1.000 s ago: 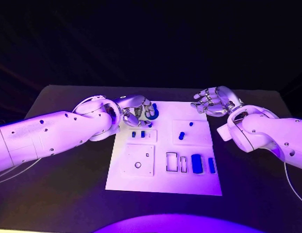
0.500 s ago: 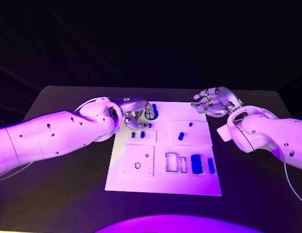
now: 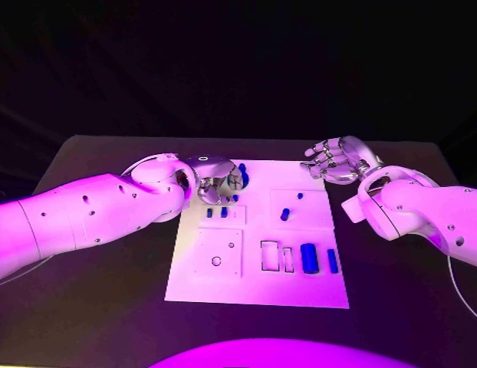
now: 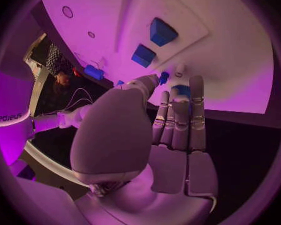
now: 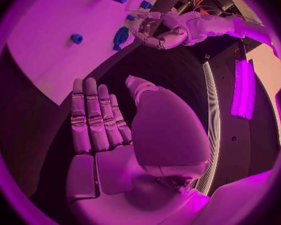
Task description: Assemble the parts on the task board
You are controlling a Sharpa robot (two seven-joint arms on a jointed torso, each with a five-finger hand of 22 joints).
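The left hand (image 3: 216, 182) is over the far left part of the task board (image 3: 258, 287), with its fingers pointing down toward a curved blue part (image 3: 242, 175) that stands at the board's far edge. In the left wrist view the thumb and fingertips (image 4: 178, 92) are apart with some blue just beyond them, so the hand does not seem to pinch this part. Just beside this hand, toward the robot, two small blue parts (image 3: 223, 212) lie in a flat recess.

The right hand (image 3: 336, 161) hovers over the dark surface (image 3: 95, 307) at the board's far right corner. Its fingers are straight and a little apart, the palm is bare, and it holds nothing. Nearer to the robot from this hand there is a short blue peg (image 3: 286, 214), and further toward the robot two longer blue bars (image 3: 309, 258) stand beside empty slots.

The parts look like small, stiff, light plastic pieces with smooth faces, so I judge they can slip or tip easily. It is better to take them at the middle, on two opposite flat sides, with only the fingertips and a gentle squeeze. The board itself is thin and may slide if it is pushed sideways.
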